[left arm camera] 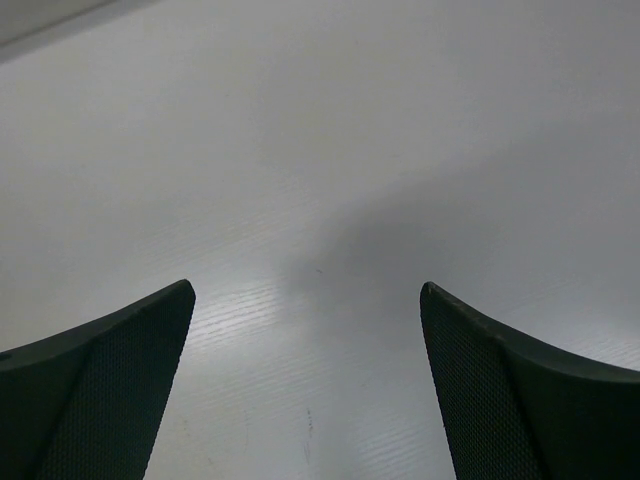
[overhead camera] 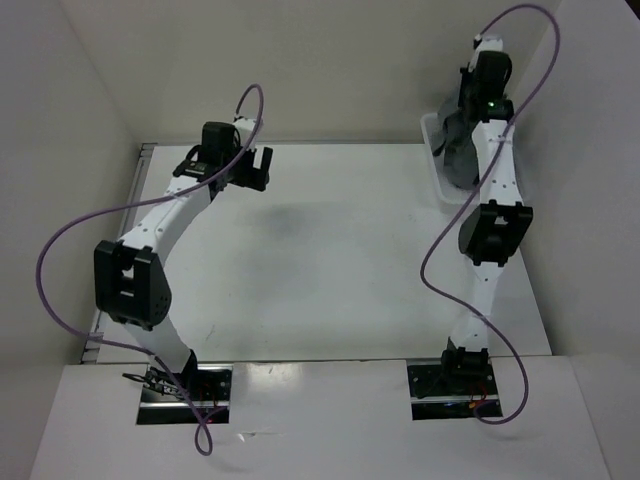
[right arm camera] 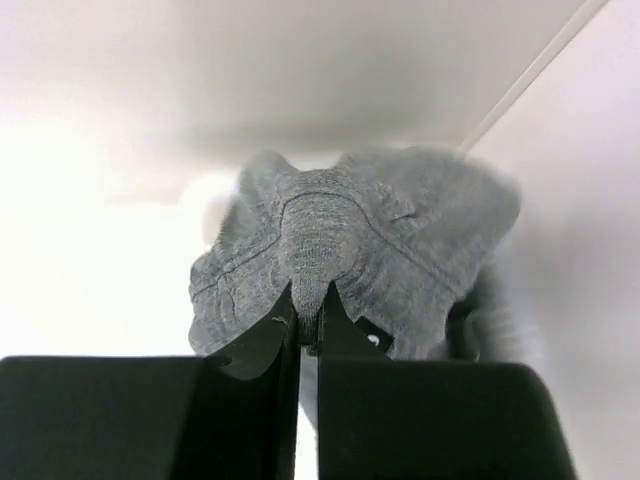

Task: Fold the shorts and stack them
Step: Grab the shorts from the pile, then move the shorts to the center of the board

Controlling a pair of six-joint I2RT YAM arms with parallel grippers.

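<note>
The right gripper (right arm camera: 308, 322) is found shut tight on a bunched fold of the grey shorts (right arm camera: 350, 240). The shorts are located at about 1 o'clock in the top view, at the white basket (overhead camera: 430, 130) on the far right edge of the tabletop (overhead camera: 340, 260). The left gripper (left arm camera: 307, 295) is held fully open above the tabletop at about 11 o'clock, and nothing is gripped by it.

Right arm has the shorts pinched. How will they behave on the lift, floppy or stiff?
Likely floppy: the shorts bunch and crease around the pinched fold, so the rest should hang and drape. Probably light: a thin pinch in the right gripper holds them. Slipping seems unlikely; the knit looks textured and the jaws are shut tight.
</note>
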